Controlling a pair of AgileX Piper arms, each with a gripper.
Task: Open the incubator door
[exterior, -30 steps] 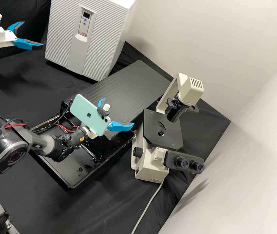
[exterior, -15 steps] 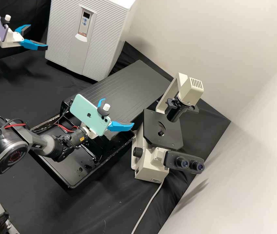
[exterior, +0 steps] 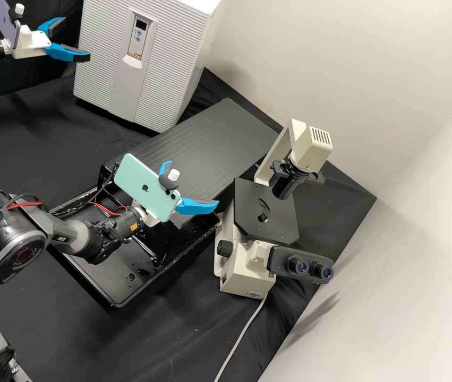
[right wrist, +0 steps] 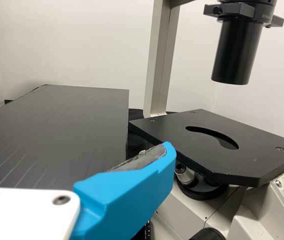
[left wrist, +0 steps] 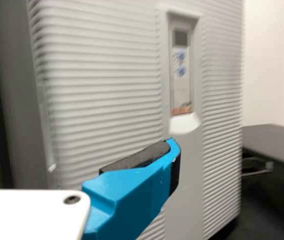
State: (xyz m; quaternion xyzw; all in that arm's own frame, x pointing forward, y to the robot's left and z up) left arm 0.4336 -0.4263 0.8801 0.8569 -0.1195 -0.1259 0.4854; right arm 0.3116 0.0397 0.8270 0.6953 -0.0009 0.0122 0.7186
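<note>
Your left pincer (exterior: 77,37) is open, farther | shut incubator door (exterior: 169,63) lies to its right | your right pincer (exterior: 194,183): open, nearer

- Black cloth (exterior: 183,339) is covering the worktop (exterior: 24,127).
- Incubator (exterior: 167,69) and microscope (exterior: 247,276) are standing on it.
- A tray (exterior: 114,276) is lying beside the microscope.
- A board (exterior: 220,138) is lying near the incubator.
- A cable (exterior: 238,339) is trailing across.
</note>
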